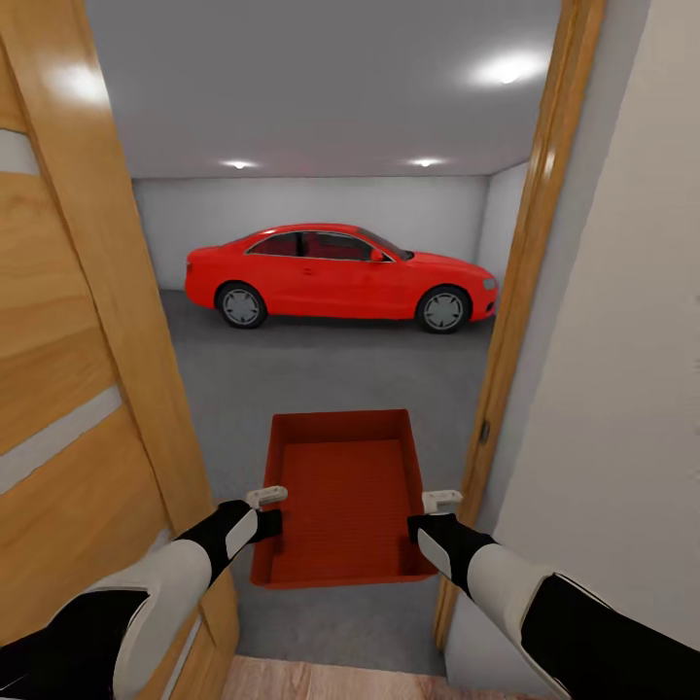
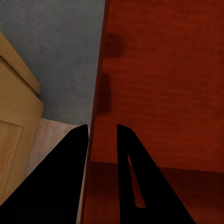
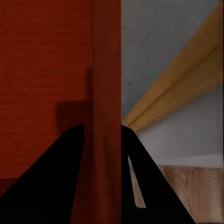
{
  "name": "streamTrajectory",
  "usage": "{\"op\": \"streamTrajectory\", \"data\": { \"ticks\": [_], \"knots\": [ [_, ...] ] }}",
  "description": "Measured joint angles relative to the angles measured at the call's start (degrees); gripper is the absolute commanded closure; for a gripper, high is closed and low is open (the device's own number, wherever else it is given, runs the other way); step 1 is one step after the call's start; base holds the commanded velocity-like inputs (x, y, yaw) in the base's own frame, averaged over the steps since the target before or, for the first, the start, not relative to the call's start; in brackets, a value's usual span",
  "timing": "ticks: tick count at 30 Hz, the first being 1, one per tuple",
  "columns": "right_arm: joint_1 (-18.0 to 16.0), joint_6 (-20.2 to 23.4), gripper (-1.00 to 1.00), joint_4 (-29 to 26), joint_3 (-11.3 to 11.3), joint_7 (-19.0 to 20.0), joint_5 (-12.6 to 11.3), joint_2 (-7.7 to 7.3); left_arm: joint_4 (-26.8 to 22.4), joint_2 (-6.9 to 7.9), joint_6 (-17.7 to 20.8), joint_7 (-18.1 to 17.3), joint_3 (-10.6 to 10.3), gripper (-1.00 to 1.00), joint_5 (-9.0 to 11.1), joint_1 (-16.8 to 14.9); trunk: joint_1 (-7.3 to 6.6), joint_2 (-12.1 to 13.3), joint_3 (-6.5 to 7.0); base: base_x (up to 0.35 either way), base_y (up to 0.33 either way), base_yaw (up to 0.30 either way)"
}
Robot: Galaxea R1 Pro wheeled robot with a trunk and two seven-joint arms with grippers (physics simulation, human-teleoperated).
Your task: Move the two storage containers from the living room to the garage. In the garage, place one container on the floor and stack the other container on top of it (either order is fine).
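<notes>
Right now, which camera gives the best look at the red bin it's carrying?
The head view: the whole storage container shows, held between both arms in the doorway. Each wrist view shows just one side wall with jaws astride it.

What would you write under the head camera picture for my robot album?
Both grippers carry an orange-red open-top storage bin through a wooden doorway toward a shiny red car.
</notes>
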Motion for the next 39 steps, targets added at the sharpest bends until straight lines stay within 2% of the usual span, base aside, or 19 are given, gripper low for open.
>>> {"op": "streamTrajectory", "data": {
  "ticks": [13,21,30,39],
  "knots": [
    [0.0,0.0,1.0,0.0,0.0,0.0,-0.1,-0.03,0.0,-0.02,0.0,0.0,0.1,1.0,-0.1,0.0,-0.01,0.0,0.0,0.112,0.208,-0.01],
    [0.0,0.0,1.0,0.0,0.0,0.0,0.0,-0.02,0.0,-0.02,0.0,0.0,0.1,1.0,-0.1,0.0,0.0,0.0,0.0,0.011,0.015,-0.155],
    [0.0,0.0,1.0,0.0,0.0,0.0,0.0,-0.01,0.0,0.0,0.0,0.0,0.0,1.0,0.0,0.0,0.0,0.0,0.0,0.005,0.01,-0.014],
    [0.0,0.0,1.0,0.0,0.0,0.0,0.0,0.0,0.0,0.0,0.0,0.0,0.0,1.0,0.0,0.0,0.0,0.0,0.0,0.091,0.144,0.0]
  ]
}}
